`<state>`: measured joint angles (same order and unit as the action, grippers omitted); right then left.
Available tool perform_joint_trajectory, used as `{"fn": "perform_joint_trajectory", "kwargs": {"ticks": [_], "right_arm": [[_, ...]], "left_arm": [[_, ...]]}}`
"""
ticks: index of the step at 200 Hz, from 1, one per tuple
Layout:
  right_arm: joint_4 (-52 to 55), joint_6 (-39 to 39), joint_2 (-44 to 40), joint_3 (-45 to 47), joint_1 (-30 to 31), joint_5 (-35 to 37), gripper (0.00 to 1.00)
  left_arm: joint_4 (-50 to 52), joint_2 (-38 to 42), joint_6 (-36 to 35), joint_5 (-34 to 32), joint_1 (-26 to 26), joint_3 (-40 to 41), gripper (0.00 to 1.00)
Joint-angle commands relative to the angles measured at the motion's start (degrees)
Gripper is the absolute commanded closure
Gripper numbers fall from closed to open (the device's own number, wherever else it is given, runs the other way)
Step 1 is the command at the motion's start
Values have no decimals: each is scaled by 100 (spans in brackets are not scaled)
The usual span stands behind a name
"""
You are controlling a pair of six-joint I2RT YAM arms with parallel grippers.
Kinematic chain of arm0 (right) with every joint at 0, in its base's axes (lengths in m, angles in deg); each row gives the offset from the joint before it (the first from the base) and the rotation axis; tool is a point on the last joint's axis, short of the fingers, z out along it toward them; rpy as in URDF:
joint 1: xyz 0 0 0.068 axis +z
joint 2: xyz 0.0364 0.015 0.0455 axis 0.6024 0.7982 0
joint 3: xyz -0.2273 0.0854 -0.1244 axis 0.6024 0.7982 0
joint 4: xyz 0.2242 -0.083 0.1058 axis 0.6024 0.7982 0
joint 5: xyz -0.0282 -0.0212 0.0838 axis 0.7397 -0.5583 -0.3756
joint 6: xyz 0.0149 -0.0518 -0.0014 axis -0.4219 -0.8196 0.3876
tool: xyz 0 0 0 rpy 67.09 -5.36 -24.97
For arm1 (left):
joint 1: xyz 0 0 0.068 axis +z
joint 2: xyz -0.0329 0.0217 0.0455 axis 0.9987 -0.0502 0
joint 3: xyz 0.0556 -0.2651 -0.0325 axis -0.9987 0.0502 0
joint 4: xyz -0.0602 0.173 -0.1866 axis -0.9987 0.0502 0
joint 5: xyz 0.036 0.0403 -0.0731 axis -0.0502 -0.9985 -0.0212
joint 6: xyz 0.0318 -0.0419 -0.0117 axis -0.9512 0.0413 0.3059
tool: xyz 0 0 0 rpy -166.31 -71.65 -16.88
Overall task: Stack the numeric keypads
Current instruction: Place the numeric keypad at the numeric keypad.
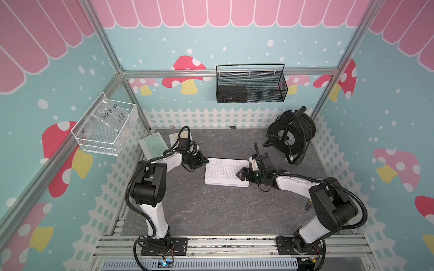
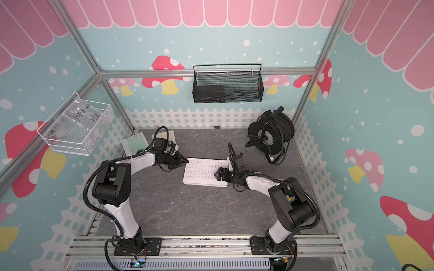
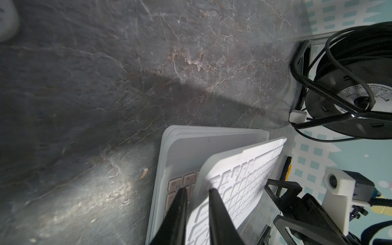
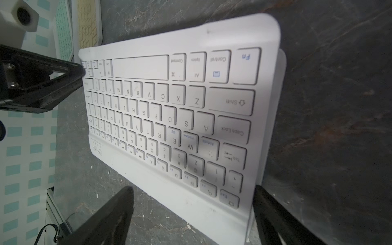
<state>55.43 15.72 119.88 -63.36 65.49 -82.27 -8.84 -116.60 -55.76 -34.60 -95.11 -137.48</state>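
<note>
**Progress.** The task is partly done. A stack (image 1: 225, 173) of keypads lies at the middle of the table (image 1: 211, 211), with a white-keyed top keypad (image 4: 169, 101) uppermost. The left wrist view shows several layered white edges beneath it and a pink keypad (image 3: 177, 184) directly under it. The number of layers cannot be told. The top keypad is not seated: the end toward the left arm stands raised off the pink one, and it sits slightly offset from the pile.

**Outstanding.** A green keypad (image 1: 152, 145) and a yellow keypad (image 1: 175, 139) are side by side at the rear left corner. They are well apart from the stack and partly hidden by the left arm. In my judgement these two remain to be added once the top one is set down and squared.

**Tools.** The left gripper (image 3: 198, 191) has its jaws nearly together, one finger above the top keypad's short end and one below, pinching it. The right gripper (image 4: 193, 189) has its jaws spread wide at the opposite end of the stack and holds nothing. Whether it touches the edges cannot be confirmed.

**Containers.**
- A white wire basket (image 1: 98, 146) on the left wall holds a clear plastic bag (image 1: 108, 117) with handwriting on it.
- A black mesh basket (image 1: 267, 92) on the rear wall holds a dark box (image 1: 231, 91) at one end.
- A cable reel (image 1: 291, 133) stands on the table at the rear right, clear of the work.
</note>
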Motion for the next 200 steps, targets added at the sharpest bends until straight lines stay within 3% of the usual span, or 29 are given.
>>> {"fn": "perform_joint_trajectory", "kwargs": {"ticks": [1,62,108,200], "right_arm": [[-151,72,76,-224,95,-41,11],[-154,158,103,-250,97,84,11],[-144,238,96,-155,97,194,11],[6,209,115,-188,104,345,11]], "left_arm": [[86,-112,-114,95,-44,-49,75],[60,-234,-69,91,-46,-100,67],[60,-234,-36,-36,-45,-122,52],[-43,-139,144,-150,-74,-79,48]]}}
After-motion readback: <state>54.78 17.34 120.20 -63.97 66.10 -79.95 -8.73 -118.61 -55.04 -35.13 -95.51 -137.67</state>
